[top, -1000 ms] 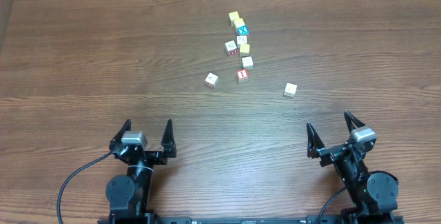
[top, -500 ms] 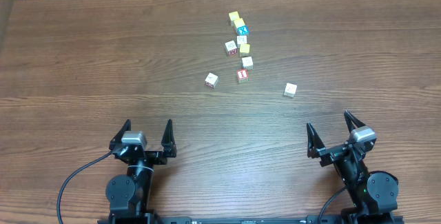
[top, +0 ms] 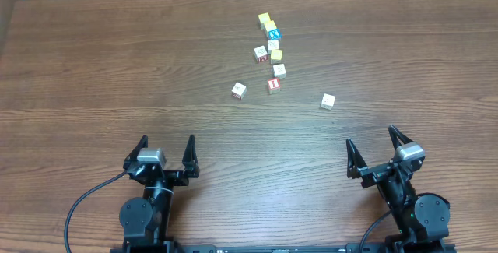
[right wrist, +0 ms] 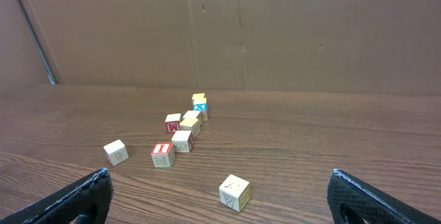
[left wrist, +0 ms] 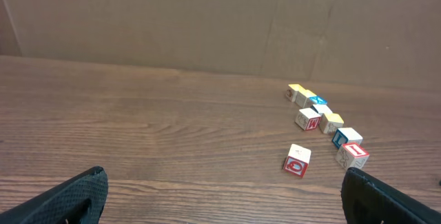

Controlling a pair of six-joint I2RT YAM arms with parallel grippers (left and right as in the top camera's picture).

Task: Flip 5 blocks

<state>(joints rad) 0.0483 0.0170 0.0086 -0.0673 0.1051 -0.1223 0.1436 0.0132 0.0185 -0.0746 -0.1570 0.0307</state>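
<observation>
At the near table point(top: 93, 74) edge the left fingers point(top: 189, 150) and right fingers point(top: 351, 153) stand wide apart and empty, well short of any work; judged a ready posture. Nearest, a lone block point(top: 327, 101) lies ahead of the right arm. Farther off, the other blocks point(top: 273, 85) trail toward the yellow-topped cubes point(top: 264, 19). Flipping not yet begun.

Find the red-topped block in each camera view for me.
Overhead: red-topped block just above centre, at the near end of the cluster.
Left wrist: lower right.
Right wrist: left of centre, low.
Shared landmark: blue-topped cube, near the cluster's far end.
</observation>
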